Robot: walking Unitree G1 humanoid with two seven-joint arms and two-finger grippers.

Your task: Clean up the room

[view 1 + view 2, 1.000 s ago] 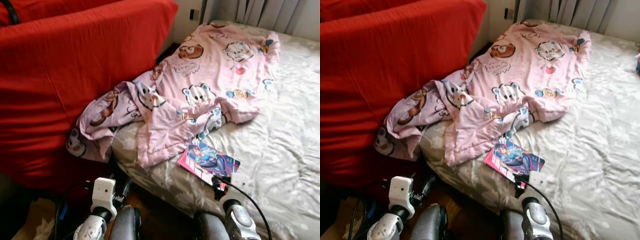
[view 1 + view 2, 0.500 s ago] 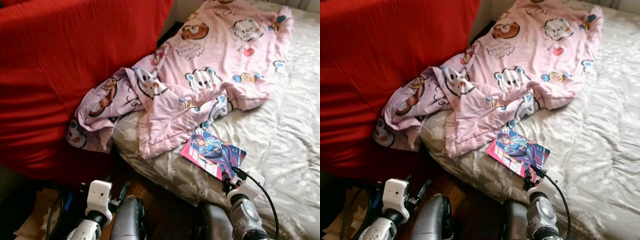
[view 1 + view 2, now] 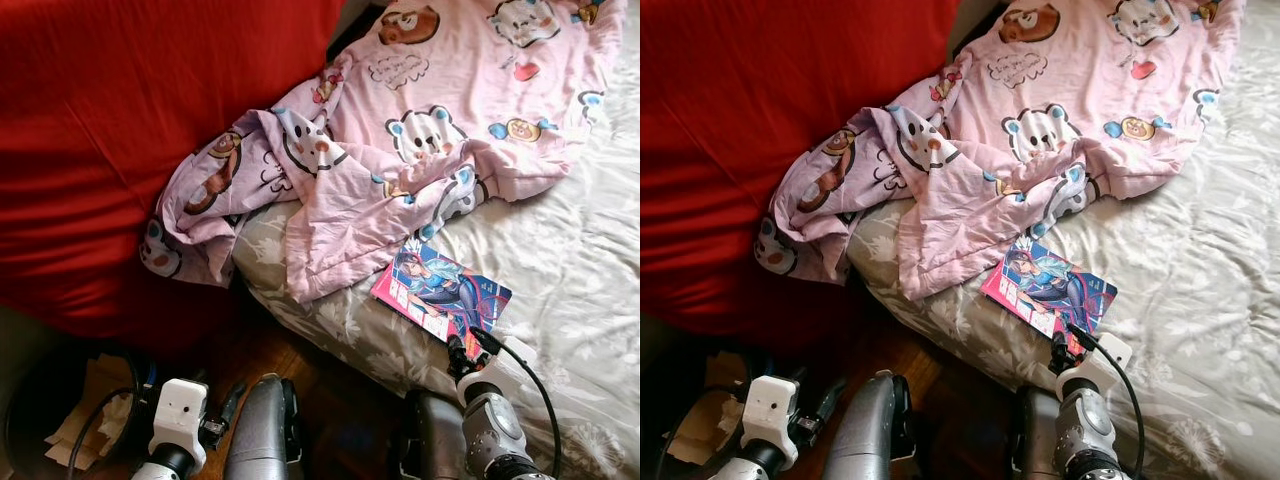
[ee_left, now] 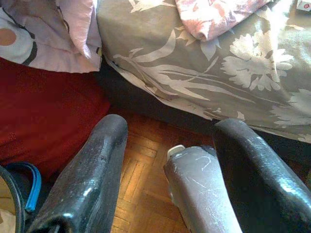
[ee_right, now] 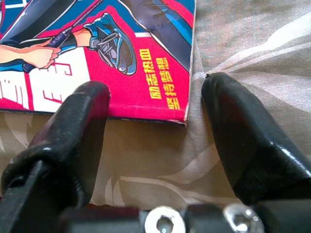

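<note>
A thin book (image 3: 440,295) with a pink and blue cartoon cover lies flat on the bed, just below a crumpled pink blanket (image 3: 400,150) printed with cartoon animals. My right gripper (image 3: 465,345) is at the book's near corner. In the right wrist view it is open (image 5: 155,111): one finger is against the book's (image 5: 97,58) near edge, the other is on the quilt beside the corner. My left gripper (image 4: 170,141) hangs low and open over the wooden floor by the bed's side, holding nothing.
A big red-covered sofa (image 3: 120,130) stands to the left, with part of the blanket draped against it. The bed's grey floral quilt (image 3: 560,260) spreads to the right. A dark bin with crumpled paper (image 3: 70,420) sits at lower left on the parquet floor (image 3: 330,390).
The camera has tipped down and forward, so the bed and sofa sit higher in the picture. My right gripper stays at the book's near corner. The left arm has moved at about the same height.
</note>
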